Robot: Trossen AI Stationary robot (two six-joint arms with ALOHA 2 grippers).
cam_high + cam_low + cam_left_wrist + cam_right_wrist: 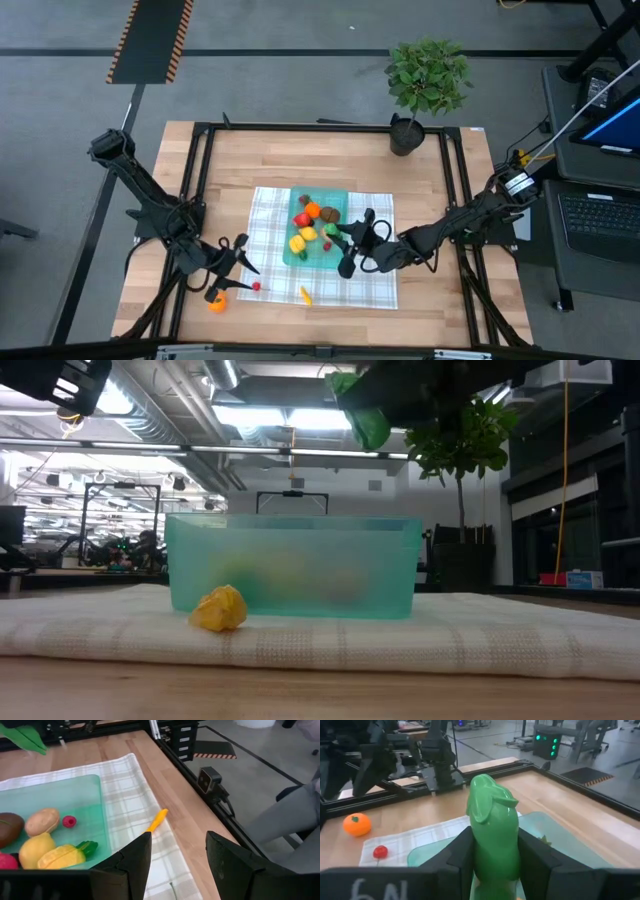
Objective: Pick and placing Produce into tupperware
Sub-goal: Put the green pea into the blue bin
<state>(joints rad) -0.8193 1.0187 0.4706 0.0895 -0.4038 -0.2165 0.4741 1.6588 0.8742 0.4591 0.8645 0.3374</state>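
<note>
Although the toy produce is tiny, it looks like light, stiff, smooth plastic that could slip out of a careless grip, so each piece is best taken across its thickest middle. At the left, an orange fruit [216, 303] sits on the bare worktop [450, 170] just beside the left pincer [238, 262], whose fingers stand apart with nothing between them; a small red piece [257, 286] and a thin orange-yellow piece [305, 295] lie near it on the checked cloth [375, 285]. In the middle, the teal tupperware [338, 202] holds several pieces already. Over its right edge, the right pincer [495, 857] is clamped on a green vegetable [493, 832], its fingers pressing the lower body while the top juts free above the container.
</note>
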